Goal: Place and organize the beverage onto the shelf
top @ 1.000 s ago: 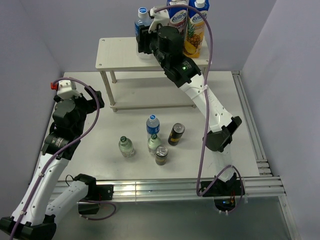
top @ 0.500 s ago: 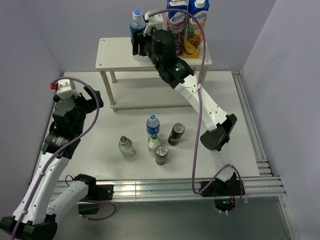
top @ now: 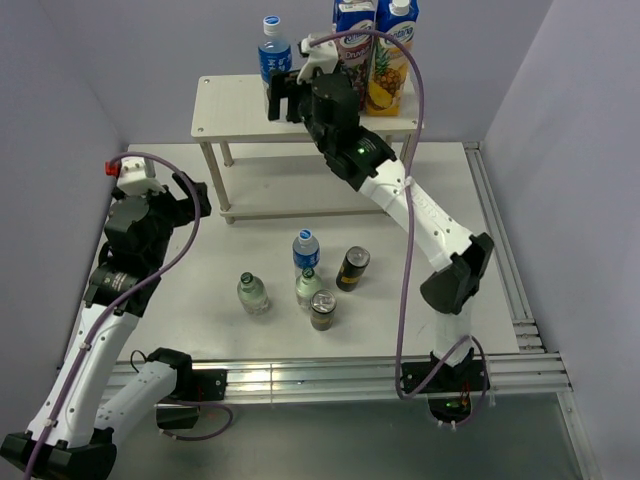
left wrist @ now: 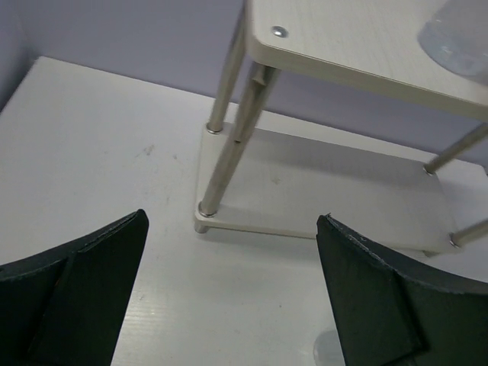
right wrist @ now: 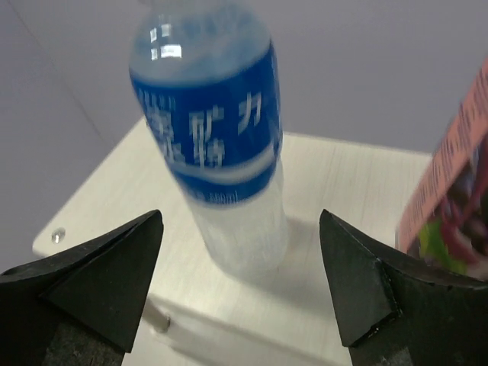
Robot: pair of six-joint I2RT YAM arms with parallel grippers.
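Note:
One blue-labelled water bottle stands upright on the shelf's top board. My right gripper is open just in front of it, jaws wide on either side and not touching. On the table lie the other drinks: a second water bottle, two green-capped bottles and two dark cans. My left gripper hangs open and empty over the table, facing the shelf's left legs.
Two tall juice cartons fill the right end of the top board; one carton's edge shows close beside the right jaw. The lower board holds nothing. A rail runs along the table's right side.
The right gripper has opened and let go of the water bottle, which now stands free on the top board; the gripper has moved down a little. The left arm has hardly moved.

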